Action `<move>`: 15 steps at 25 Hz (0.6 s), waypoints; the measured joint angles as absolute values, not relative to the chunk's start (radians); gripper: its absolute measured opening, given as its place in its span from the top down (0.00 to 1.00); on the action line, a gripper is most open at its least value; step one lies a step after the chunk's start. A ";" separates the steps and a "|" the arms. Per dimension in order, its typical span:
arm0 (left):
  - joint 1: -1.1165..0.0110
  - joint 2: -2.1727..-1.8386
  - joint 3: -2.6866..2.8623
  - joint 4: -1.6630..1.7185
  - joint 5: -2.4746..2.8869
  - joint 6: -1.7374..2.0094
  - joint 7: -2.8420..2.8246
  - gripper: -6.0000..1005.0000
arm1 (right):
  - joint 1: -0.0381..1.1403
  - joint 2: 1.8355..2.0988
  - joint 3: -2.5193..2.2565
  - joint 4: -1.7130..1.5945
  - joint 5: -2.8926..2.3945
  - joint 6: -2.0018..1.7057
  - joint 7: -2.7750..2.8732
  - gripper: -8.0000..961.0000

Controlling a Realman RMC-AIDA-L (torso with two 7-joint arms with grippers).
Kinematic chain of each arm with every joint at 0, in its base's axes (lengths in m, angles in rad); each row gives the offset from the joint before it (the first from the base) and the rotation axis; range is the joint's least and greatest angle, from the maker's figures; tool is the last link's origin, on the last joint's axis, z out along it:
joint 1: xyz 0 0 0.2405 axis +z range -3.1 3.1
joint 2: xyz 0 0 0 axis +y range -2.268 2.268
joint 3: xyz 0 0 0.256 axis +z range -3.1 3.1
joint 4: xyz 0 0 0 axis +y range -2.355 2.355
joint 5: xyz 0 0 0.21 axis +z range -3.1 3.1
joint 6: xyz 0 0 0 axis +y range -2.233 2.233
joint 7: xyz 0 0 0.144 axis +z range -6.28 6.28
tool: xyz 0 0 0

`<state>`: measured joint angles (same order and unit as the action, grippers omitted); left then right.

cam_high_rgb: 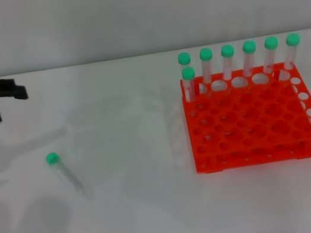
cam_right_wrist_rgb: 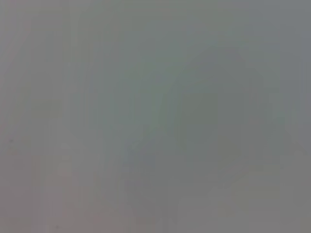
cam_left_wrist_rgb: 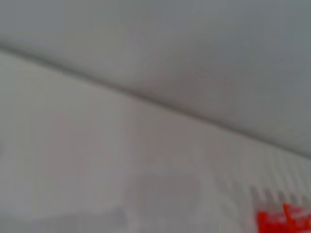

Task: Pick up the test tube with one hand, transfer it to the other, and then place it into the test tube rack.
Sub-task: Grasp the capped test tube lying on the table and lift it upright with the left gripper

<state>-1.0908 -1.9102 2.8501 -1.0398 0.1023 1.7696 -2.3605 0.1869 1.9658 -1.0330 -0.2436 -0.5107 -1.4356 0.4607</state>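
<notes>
Well below the left gripper [cam_high_rgb: 5, 102] (fingers spread) lies the test tube [cam_high_rgb: 66, 172].

No legible text or labels (on any surface)

At the far left edge of the head view, in its upper left part, the left gripper [cam_high_rgb: 8, 101] reaches in from beyond the frame. It is black, and its two fingers [cam_high_rgb: 11, 90] point toward the right of the frame, standing apart with a gap between them. The arm behind it is cut off by the frame edge. The right arm and its gripper appear in none of the views.
</notes>
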 joint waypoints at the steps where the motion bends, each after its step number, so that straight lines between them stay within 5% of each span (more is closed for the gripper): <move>1: -1.107 -1.899 2.850 -0.999 0.142 1.766 -2.394 0.13 | 0.186 1.964 -1.030 -0.244 -0.510 -1.436 0.456 0.13; 8: -1.133 -1.850 2.850 -0.751 0.275 1.719 -2.563 0.13 | 0.188 1.968 -1.009 -0.245 -0.510 -1.436 0.376 0.13; 15: -1.115 -1.855 2.849 -0.637 0.341 1.599 -2.632 0.14 | 0.193 1.974 -1.009 -0.245 -0.509 -1.437 0.346 0.13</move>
